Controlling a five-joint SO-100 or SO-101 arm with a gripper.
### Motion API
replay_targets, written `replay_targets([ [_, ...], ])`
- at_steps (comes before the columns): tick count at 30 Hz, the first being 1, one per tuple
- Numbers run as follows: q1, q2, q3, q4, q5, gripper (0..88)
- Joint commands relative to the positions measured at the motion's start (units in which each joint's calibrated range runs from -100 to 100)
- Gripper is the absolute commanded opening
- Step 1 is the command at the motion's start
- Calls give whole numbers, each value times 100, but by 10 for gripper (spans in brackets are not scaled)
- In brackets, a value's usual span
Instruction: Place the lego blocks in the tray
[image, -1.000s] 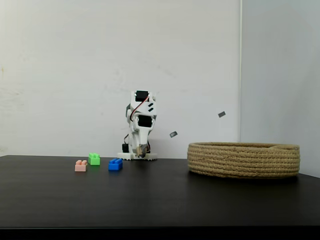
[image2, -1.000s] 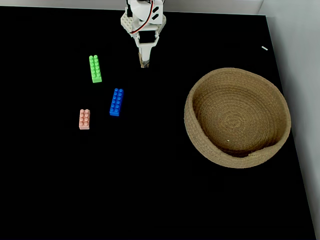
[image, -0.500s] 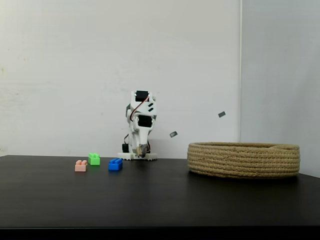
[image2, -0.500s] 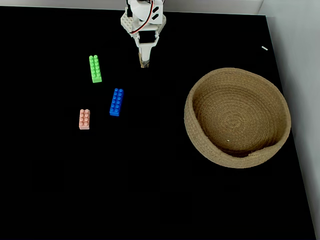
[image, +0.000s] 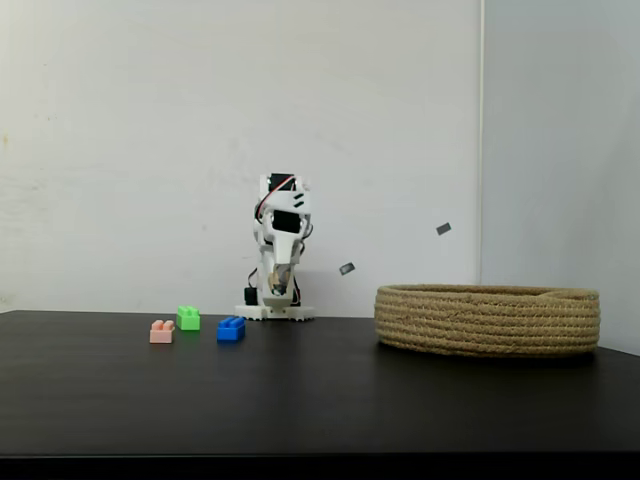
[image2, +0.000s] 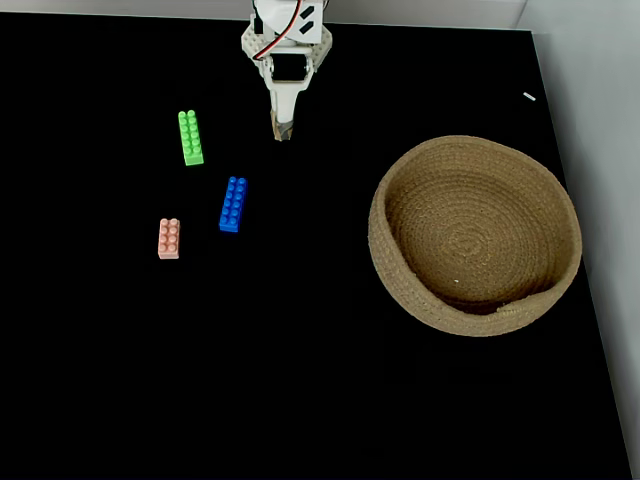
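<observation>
Three lego blocks lie on the black table: a green one (image2: 190, 137) (image: 188, 318), a blue one (image2: 233, 203) (image: 231, 328) and a pale pink one (image2: 169, 238) (image: 161, 331). The tray (image2: 475, 235) (image: 488, 319), a round coiled-rope basket, stands to the right and holds no block. My gripper (image2: 281, 133) (image: 281, 287) hangs from the folded white arm at the table's far edge, fingers together, holding nothing. It is apart from the blocks, behind and right of the blue one in the top-down fixed view.
The arm's white base (image: 273, 312) sits at the back of the black table (image2: 300, 380). A white wall runs behind and along the right side. Open tabletop lies between the blocks and the basket.
The arm has lifted slightly and its gripper has reached a little forward and left. The blocks and the basket have not moved.
</observation>
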Motion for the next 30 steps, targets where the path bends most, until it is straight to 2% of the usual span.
replay_targets([
  [1, 141, 1816, -2184, -24, -10, 4],
  [4, 380, 3003, -3096, -132, 190, 12],
  [7, 718, 4095, -3652, -315, 708, 8],
  [10, 1097, 5058, -4227, -348, 1612, 19],
  [14, 1542, 6107, -5257, -265, 2510, 89],
  [20, 1905, 7362, -6671, 343, 3057, 224],
  [30, 1617, 8343, -6361, 376, 3766, 254],
])
